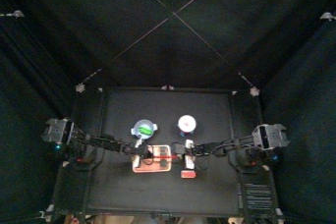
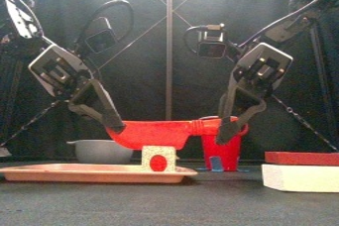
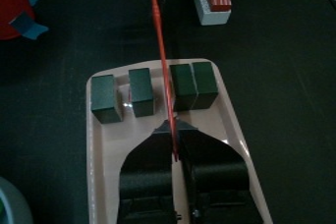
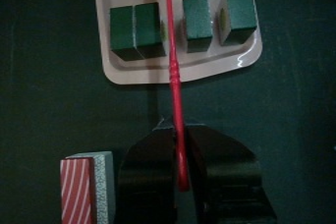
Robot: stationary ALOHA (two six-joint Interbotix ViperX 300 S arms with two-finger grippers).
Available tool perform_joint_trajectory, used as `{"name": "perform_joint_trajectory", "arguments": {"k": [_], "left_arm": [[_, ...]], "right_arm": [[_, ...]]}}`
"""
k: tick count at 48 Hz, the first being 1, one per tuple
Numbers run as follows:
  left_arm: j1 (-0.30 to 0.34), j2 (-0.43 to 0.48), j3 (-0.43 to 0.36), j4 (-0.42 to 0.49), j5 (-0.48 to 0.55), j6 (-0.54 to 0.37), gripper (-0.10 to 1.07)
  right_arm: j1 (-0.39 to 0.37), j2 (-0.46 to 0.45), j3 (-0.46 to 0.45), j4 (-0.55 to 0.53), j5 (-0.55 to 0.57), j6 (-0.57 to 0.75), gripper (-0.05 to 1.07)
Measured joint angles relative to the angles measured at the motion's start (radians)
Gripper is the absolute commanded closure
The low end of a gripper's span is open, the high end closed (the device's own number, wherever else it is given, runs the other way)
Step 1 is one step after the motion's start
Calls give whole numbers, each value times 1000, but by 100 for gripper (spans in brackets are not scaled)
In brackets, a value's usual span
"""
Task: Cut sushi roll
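The black worktop (image 1: 164,105) sits in the middle of the top view, with black curtains all around it. A flat pink tray (image 3: 237,130) lies near the front edge, low in the middle of that view. On the tray stand four dark green sushi pieces (image 3: 140,89), two on each side of a gap.

A long, thin red knife (image 2: 172,129) hangs over the tray, straight above that gap. Both arms hold it. The left end effector (image 3: 175,159) is closed on one end of the knife, and the right end effector (image 4: 180,164) is closed on the other end.

A red and white striped block (image 4: 88,184) lies on the worktop beside the tray, low on the right in the front view. A small red cup (image 2: 223,152) stands behind the tray, and a grey bowl (image 2: 95,151) sits low on the left.
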Motion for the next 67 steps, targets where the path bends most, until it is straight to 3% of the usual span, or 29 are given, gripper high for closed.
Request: {"name": "perform_joint_trajectory", "arguments": {"k": [23, 43, 67], "left_arm": [[-26, -57, 8, 26, 0, -3, 68], [-67, -5, 6, 9, -12, -9, 68], [-67, 12, 3, -8, -14, -8, 68]], "right_arm": [[28, -37, 8, -5, 0, 0, 67], [81, -38, 21, 8, -5, 6, 67], [81, -17, 21, 15, -11, 5, 67]]}}
